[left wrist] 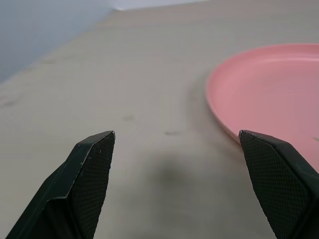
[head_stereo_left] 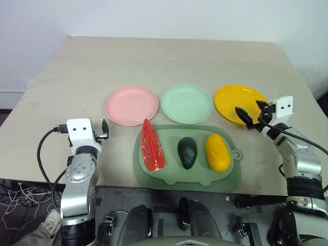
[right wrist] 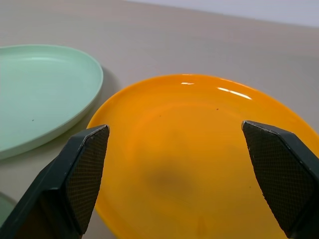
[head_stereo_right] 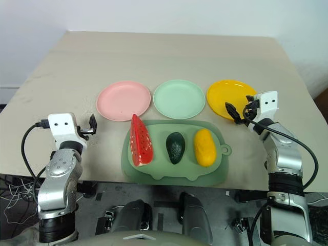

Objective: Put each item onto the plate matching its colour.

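Three items lie side by side on a pale green tray (head_stereo_left: 174,175) at the table's near edge: a red watermelon wedge (head_stereo_left: 151,146) with a green rind, a dark green avocado (head_stereo_left: 187,152) and a yellow mango (head_stereo_left: 217,151). Behind the tray stand a pink plate (head_stereo_left: 131,105), a green plate (head_stereo_left: 186,104) and a yellow plate (head_stereo_left: 237,100), all bare. My left gripper (left wrist: 177,134) is open and empty, just left of the pink plate (left wrist: 269,94). My right gripper (right wrist: 174,125) hangs open and empty over the yellow plate's (right wrist: 199,149) near right rim.
The beige table (head_stereo_left: 169,61) stretches bare behind the plates to a white wall. Its near edge runs just below the tray. Black cables hang from both wrists.
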### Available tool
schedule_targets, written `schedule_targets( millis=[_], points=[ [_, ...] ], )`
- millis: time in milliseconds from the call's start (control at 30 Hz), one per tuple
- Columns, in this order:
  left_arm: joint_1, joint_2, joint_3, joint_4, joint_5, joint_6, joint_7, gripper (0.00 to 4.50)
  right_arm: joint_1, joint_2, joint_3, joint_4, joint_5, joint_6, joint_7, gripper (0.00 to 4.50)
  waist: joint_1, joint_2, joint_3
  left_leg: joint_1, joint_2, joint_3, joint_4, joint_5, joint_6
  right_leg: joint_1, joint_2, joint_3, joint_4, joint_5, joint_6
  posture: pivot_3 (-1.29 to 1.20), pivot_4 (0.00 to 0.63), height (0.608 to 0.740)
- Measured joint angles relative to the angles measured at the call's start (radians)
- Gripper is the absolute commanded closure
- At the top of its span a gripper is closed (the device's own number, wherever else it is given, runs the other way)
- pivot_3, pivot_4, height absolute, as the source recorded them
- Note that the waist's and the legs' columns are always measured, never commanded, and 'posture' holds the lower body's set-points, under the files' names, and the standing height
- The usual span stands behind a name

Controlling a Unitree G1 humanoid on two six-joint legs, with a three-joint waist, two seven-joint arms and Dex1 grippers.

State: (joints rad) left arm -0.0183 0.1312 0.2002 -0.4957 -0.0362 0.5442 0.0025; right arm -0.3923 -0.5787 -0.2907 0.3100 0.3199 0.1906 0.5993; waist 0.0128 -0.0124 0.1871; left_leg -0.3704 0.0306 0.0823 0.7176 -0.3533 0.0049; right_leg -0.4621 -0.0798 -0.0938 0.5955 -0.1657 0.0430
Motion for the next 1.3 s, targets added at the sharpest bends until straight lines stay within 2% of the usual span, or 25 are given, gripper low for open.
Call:
schedule_targets(
  millis=[200,500,667,933,1100,1300],
  points=[
    [0.1,0.094,-0.039,-0.073,-0.086,0.013,-0.171,0.33,0.003,-0.031,-0.002,0.028,0.0,0.0,0.017,0.0,-0.002,0.0,0.0,0.0,0.0,0.0,0.0,0.0,0.0,0.0,0.0,0.0,0.0,0.0,0.0,0.0,0.15,0.74],
    [0.1,0.167,0.003,-0.07,-0.117,0.012,-0.225,0.33,0.093,-0.068,-0.037,-0.076,0.036,0.055,0.039,0.0,0.001,0.0,0.0,0.0,0.0,0.0,0.0,0.0,0.0,0.0,0.0,0.0,0.0,0.0,0.0,0.0,0.15,0.74],
    [0.082,0.2,0.058,-0.036,-0.15,-0.031,-0.256,0.33,0.218,-0.083,-0.094,-0.299,0.141,0.197,0.054,0.0,0.0,0.0,0.0,0.0,0.001,-0.001,0.0,0.0,0.0,0.0,0.001,0.0,0.0,0.0,0.0,0.0,0.15,0.74],
    [0.065,0.279,0.122,0.117,-0.153,-0.114,-0.308,0.33,0.508,-0.067,-0.209,-0.647,0.344,0.405,0.034,0.0,0.004,0.0,0.0,0.0,0.001,0.0,0.0,0.0,0.0,0.0,0.0,0.0,-0.001,0.0,0.0,0.0,0.15,0.74],
    [-0.005,0.289,0.087,0.189,-0.149,-0.147,-0.322,0.33,0.54,-0.067,-0.287,-0.753,0.443,0.483,-0.034,0.0,0.0,0.0,0.0,0.0,0.001,0.0,0.0,0.0,0.0,0.0,0.0,0.0,0.0,-0.001,0.0,0.0,0.15,0.74],
    [-0.028,0.276,0.045,0.216,-0.149,-0.169,-0.326,0.33,0.542,-0.082,-0.295,-0.943,0.619,0.655,-0.18,0.0,0.0,0.0,-0.001,0.0,0.001,0.0,-0.001,0.0,0.0,0.0,0.001,0.0,0.0,0.0,0.0,0.0,0.15,0.74]
  ],
)
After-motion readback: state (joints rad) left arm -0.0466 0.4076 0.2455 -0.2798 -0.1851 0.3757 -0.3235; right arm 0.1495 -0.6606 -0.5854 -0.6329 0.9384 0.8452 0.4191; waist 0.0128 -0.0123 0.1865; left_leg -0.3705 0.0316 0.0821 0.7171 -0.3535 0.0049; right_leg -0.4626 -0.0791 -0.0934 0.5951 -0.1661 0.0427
